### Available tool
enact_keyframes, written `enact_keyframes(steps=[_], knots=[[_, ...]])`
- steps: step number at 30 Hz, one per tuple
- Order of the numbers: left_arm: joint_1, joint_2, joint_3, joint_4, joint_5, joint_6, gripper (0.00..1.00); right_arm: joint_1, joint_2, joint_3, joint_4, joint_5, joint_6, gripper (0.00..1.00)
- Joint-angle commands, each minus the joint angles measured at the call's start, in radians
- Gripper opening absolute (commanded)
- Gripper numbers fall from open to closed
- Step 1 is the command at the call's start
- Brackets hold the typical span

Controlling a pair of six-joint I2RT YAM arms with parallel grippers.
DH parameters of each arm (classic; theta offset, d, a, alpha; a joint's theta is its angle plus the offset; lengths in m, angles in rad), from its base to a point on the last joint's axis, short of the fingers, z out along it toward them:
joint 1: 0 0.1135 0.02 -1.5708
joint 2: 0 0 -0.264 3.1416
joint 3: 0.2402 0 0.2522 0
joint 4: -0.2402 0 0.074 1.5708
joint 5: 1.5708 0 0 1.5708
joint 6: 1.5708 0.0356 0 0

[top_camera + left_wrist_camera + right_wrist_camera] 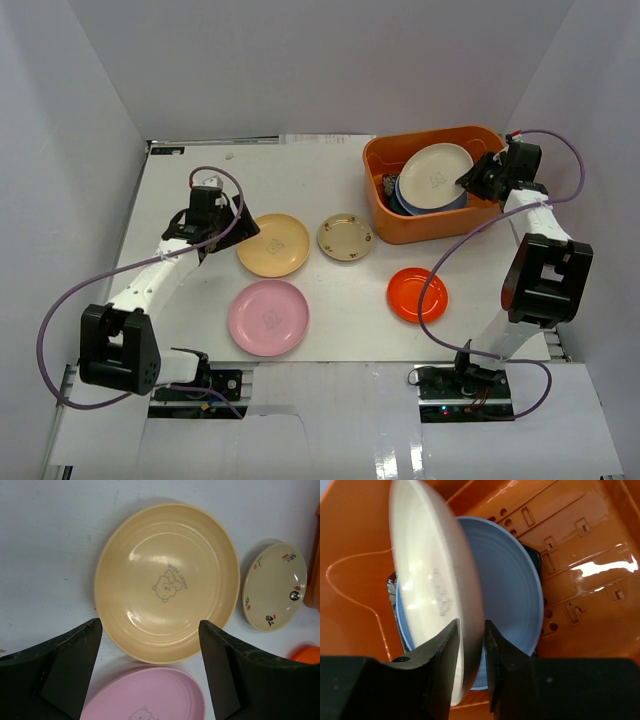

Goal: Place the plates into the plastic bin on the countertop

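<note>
The orange plastic bin (pixel 385 215) stands at the back right of the white countertop (pixel 190 175). Inside it a cream plate (pixel 436 175) leans tilted over a blue plate (pixel 405 200). My right gripper (pixel 478 180) is shut on the cream plate (pixel 427 595), whose rim sits between the fingers in front of the blue plate (pixel 512 595). On the countertop lie a yellow plate (pixel 273 245), a pink plate (pixel 267 317), a tan plate (pixel 345 237) and an orange-red plate (pixel 417 294). My left gripper (pixel 215 228) hovers open and holds nothing, just left of the yellow plate (pixel 167 582).
A dark dish edge (pixel 387 185) peeks out under the blue plate in the bin. White walls close in the left, back and right. The pink plate (pixel 145 695) lies in front of the yellow plate. The tan plate (pixel 275 586) lies to the right near the bin wall (pixel 580 540).
</note>
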Motion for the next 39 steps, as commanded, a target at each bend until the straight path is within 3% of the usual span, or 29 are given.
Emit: enact_keyframes(steps=[1, 3, 4, 5, 8, 14, 23, 24, 27, 30, 35, 39], knots=[[0.083, 0.036, -0.044, 0.065, 0.137, -0.036, 0.88, -0.004, -0.022, 0.028, 0.020, 0.034, -0.020, 0.35], [0.095, 0.076, -0.053, 0.074, 0.148, -0.036, 0.88, -0.002, -0.039, 0.025, 0.023, 0.054, -0.031, 0.48], [0.103, 0.089, -0.051, 0.077, 0.154, -0.034, 0.88, -0.002, -0.045, 0.033, 0.023, 0.060, -0.043, 0.63], [0.106, 0.103, -0.045, 0.077, 0.159, -0.034, 0.88, -0.002, -0.062, 0.038, 0.022, 0.060, -0.048, 0.71], [0.114, 0.143, -0.034, 0.101, 0.205, -0.037, 0.88, -0.001, -0.112, 0.056, 0.020, 0.040, -0.057, 0.88], [0.115, 0.250, 0.022, 0.106, 0.190, -0.033, 0.82, 0.103, -0.305, -0.059, 0.084, 0.010, -0.077, 0.90], [0.117, 0.211, -0.014, 0.075, 0.032, -0.034, 0.74, 0.638, -0.513, -0.330, 0.128, 0.045, -0.135, 0.85], [0.117, 0.197, -0.021, 0.083, 0.024, -0.037, 0.74, 0.747, -0.516, -0.355, 0.141, 0.048, -0.135, 0.84], [0.117, 0.128, -0.053, 0.136, 0.033, -0.040, 0.74, 0.960, -0.475, -0.403, 0.160, 0.089, -0.137, 0.84], [0.117, 0.067, -0.073, 0.166, 0.044, -0.031, 0.74, 1.095, -0.381, -0.410, 0.172, 0.166, -0.126, 0.84], [0.117, 0.031, -0.080, 0.105, -0.065, 0.018, 0.74, 1.192, -0.212, -0.397, 0.200, 0.204, -0.060, 0.78], [0.117, 0.098, -0.067, 0.052, -0.105, 0.040, 0.74, 1.237, -0.097, -0.351, 0.174, 0.252, -0.048, 0.72]])
